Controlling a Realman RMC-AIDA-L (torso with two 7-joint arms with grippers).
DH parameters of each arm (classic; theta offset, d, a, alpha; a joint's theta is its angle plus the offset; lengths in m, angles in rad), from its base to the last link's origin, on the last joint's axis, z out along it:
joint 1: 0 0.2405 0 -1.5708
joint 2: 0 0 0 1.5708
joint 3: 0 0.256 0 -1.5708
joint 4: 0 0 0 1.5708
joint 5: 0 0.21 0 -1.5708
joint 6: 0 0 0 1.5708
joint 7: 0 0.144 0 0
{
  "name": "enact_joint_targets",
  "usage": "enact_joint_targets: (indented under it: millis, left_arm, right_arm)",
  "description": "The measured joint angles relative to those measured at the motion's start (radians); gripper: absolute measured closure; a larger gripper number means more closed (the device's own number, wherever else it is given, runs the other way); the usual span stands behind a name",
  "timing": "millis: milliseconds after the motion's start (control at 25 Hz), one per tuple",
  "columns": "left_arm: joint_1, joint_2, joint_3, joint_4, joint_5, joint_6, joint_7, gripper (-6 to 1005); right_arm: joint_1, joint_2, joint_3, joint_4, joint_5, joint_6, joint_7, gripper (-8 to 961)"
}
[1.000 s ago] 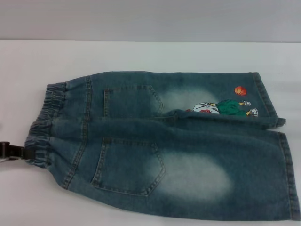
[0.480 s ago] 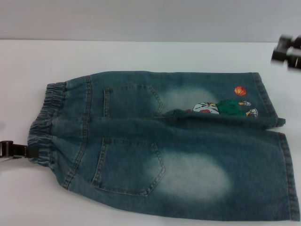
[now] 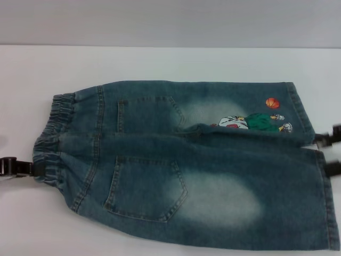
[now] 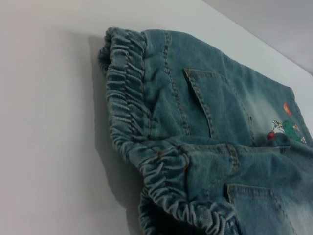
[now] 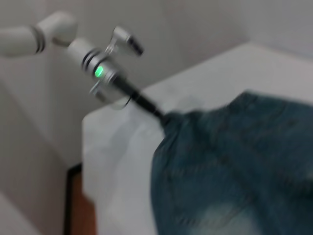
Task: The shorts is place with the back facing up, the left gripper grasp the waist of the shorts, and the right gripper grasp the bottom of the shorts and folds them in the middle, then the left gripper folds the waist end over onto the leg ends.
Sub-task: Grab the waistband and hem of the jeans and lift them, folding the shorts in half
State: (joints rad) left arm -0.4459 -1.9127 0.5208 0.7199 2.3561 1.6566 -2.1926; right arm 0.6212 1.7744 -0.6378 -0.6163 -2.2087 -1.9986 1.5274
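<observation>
On the white desk (image 3: 160,61), blue faded denim shorts (image 3: 181,165) lie flat, back pockets up.
We see the black left tool (image 3: 18,168) at the ruffled waist (image 3: 50,140) and the black right tool (image 3: 331,146) by the leg hems (image 3: 325,186); both are cut off, and only the left one grips the shorts.

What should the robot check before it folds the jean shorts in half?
1. Shorts flat, back pockets up: ok.
2. Left gripper at the waist: ok.
3. Left grip on the waist closed: ok.
4. Right gripper at the bottom of the shorts: ok, it sits beside the hems.
5. Right gripper holding the hem: no, it is open.
6. Table beyond the shorts free for folding: ok.
</observation>
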Motion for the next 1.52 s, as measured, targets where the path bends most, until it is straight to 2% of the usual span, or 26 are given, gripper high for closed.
enact_joint_targets:
  millis: [280,800,1160,1520]
  left_arm:
    - [-0.002,0.0,-0.02,-0.003,-0.001,-0.001,-0.011,941]
    - [-0.018,0.0,-0.035,-0.007,-0.002,0.001,-0.018,937]
    - [-0.02,0.0,-0.036,-0.007,-0.001,-0.01,-0.04,933]
    - [-0.02,0.001,-0.036,-0.02,-0.001,-0.013,-0.042,930]
  right_arm:
    - [0.006,-0.003,-0.001,-0.005,-0.189,-0.042,0.009,259]
    - [-0.012,0.02,-0.011,-0.008,-0.411,0.013,0.006,259]
    - [-0.019,0.027,-0.053,-0.005,-0.471,0.014,0.022,260]
    - [-0.026,0.057,-0.109,-0.005,-0.478,0.071,0.064,259]
